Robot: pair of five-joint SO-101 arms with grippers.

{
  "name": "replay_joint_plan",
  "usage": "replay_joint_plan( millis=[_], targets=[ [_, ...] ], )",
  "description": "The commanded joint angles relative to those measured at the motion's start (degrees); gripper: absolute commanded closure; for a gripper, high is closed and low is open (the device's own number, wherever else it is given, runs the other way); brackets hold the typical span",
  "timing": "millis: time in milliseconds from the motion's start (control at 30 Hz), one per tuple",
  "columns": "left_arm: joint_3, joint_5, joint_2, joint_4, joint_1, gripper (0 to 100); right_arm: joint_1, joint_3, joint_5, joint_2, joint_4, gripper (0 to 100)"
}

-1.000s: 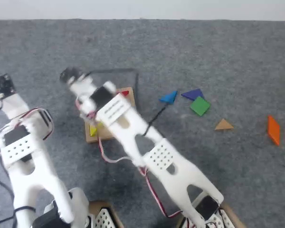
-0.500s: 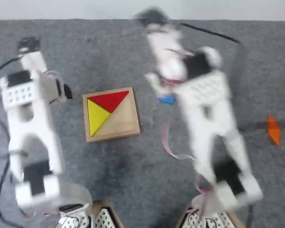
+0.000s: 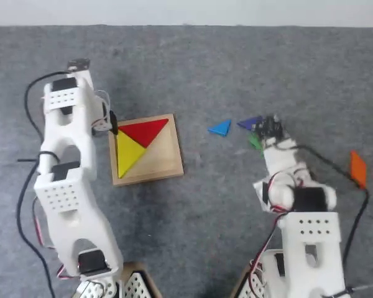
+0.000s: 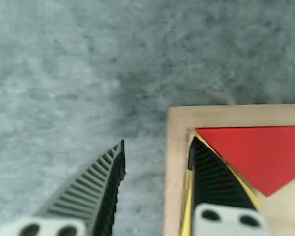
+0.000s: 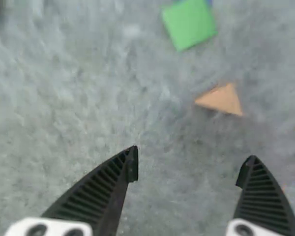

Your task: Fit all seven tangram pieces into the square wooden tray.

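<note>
The square wooden tray (image 3: 168, 162) lies left of centre and holds a red triangle (image 3: 143, 131) beside a yellow triangle (image 3: 127, 153). My left gripper (image 4: 157, 142) is open at the tray's (image 4: 176, 162) far-left corner, one finger outside on the carpet, the other over the rim by the red triangle (image 4: 258, 150). My right gripper (image 5: 191, 153) hangs open above bare carpet, short of a tan triangle (image 5: 221, 98) and a green square (image 5: 189, 22). Loose on the carpet are a blue triangle (image 3: 221, 128), a purple piece (image 3: 250, 122) and an orange piece (image 3: 358, 169).
Grey carpet covers the whole table. The right arm (image 3: 292, 180) stands over the spot between the green square (image 3: 255, 141) and the orange piece. The left arm (image 3: 65, 161) runs along the tray's left side. Open carpet lies between the tray and the blue triangle.
The right arm has swung from over the tray to the loose pieces on the right. The left arm has moved in to the tray's left corner. The red and yellow triangles now show uncovered.
</note>
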Motion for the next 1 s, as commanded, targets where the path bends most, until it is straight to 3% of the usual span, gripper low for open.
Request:
replay_joint_plan(
  millis=[0,367,667,767,967],
  targets=[
    [-2.07,1.41,-0.88,0.7,3.34,80,1.01,4.04,0.53,-1.71,-5.67,67.4],
    [4.26,4.04,-1.14,-0.09,14.33,80,1.1,4.48,0.53,-1.8,-5.76,67.4],
    [3.12,10.9,-12.4,-0.09,7.3,81,1.1,4.57,0.53,-1.71,-5.76,67.4],
    [8.48,11.34,-18.99,-1.05,6.15,81,1.1,3.69,1.05,-1.71,-5.76,67.4],
    [32.57,10.73,-40.79,-13.36,8.88,81,5.76,-9.23,3.78,1.63,0.04,67.4]
  ],
)
